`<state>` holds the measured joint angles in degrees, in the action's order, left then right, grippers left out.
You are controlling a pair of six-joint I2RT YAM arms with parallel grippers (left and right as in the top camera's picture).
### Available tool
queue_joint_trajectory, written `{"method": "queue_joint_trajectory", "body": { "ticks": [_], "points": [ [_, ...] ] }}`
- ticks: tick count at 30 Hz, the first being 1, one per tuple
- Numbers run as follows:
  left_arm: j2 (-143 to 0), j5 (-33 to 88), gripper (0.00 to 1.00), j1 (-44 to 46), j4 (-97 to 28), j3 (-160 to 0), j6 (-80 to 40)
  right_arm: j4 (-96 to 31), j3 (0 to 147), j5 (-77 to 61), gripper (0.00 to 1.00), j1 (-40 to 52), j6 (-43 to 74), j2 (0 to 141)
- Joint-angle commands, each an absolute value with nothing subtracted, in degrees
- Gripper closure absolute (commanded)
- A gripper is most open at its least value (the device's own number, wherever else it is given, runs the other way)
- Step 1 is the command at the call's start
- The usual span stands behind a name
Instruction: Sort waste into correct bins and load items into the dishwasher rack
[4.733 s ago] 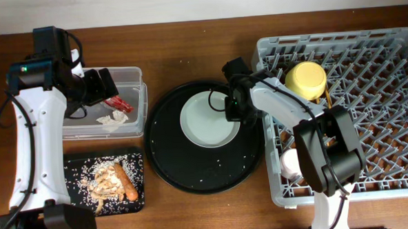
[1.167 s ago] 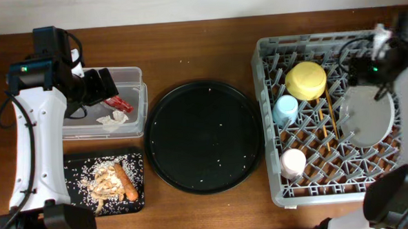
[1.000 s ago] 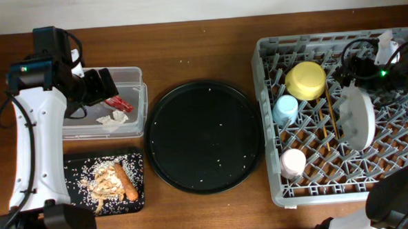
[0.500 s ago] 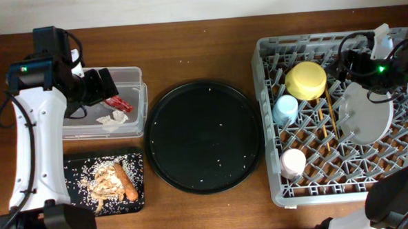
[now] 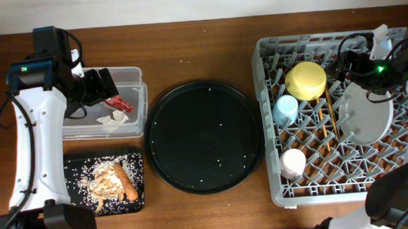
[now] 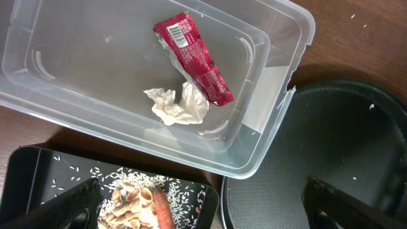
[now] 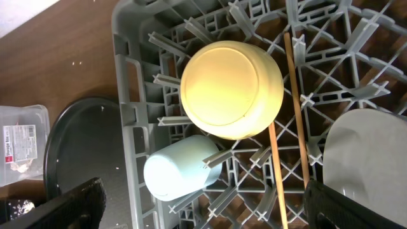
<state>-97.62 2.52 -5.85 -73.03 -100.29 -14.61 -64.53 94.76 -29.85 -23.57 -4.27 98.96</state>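
Grey plastic, square and peg-floored, the dishwasher rack point(image 5: 304, 39) fills the right end of the wooden table point(image 5: 187, 39). Its left wall is just beside the round black tray point(image 5: 203, 136), which is bare but for pale specks. At the left edge, the clear tub point(image 5: 130, 76) holds a glossy red wrapper point(image 6: 191, 57) touching a crumpled tissue point(image 6: 178, 105). Below it, the flat black tray point(image 5: 72, 165) carries food scraps point(image 5: 107, 177) and a sausage stick point(image 5: 126, 181).

The rack holds a pale plate point(image 5: 366, 118), an upturned yellow bowl point(image 5: 306, 80), a light blue cup point(image 5: 285, 109), a pink cup point(image 5: 293, 162) and wooden chopsticks point(image 5: 326, 119).

The left gripper point(image 6: 210, 210) hangs over the tub and the right gripper point(image 7: 206, 207) over the rack. Both have their jaws spread and empty.
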Motion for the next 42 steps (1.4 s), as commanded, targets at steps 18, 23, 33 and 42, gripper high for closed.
{"method": "queue_joint_trajectory", "body": {
  "ticks": [18,23,33,42],
  "points": [
    [-96.95,2.11,0.01,-5.80,-72.95,-100.22,-15.18,-64.58,95.92,-29.34,0.02,-8.51,-4.19,57.34],
    [-96.95,2.11,0.01,-5.80,-72.95,-100.22,-15.18,-64.14,95.85,-26.28,0.02,0.86,-4.21,44.49],
    [-96.95,2.11,0.01,-5.80,-72.95,-100.22,-15.18,-52.21,60.77,-24.38,0.02,2.72,-4.19,10.26],
    [-96.95,2.11,0.01,-5.80,-72.95,-100.22,-15.18,10.02,9.93,-24.21,0.02,2.61,-3.99,0.12]
  ]
}}
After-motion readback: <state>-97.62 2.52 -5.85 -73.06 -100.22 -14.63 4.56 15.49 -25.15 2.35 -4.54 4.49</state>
